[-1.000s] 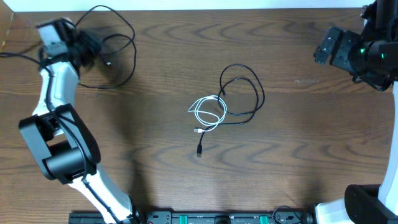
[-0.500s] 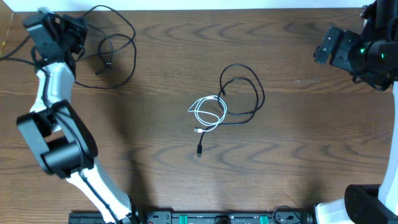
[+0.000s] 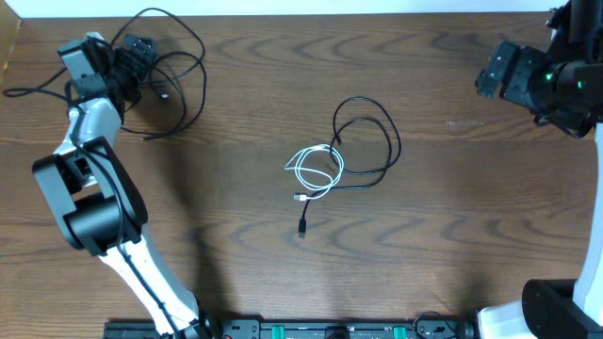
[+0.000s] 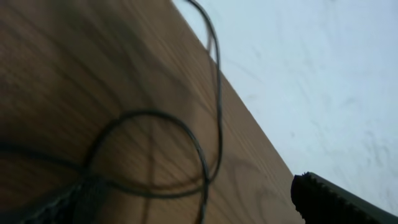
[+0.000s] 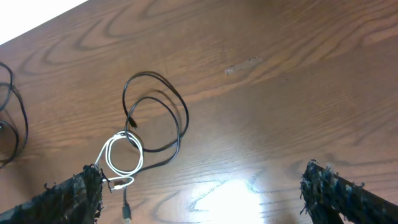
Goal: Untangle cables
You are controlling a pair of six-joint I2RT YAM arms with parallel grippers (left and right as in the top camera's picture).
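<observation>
Looping centrally: thin black cable, white cable (round coil) | left gripper, ten o'clock, fingers wide | right gripper wide, empty

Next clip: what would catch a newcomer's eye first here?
The tangle at the table's centre stands out first: a small white cable coil with a black cable looping across it. Next is another black cable, which sprawls at the far-left corner beside the open left fingers.
</observation>
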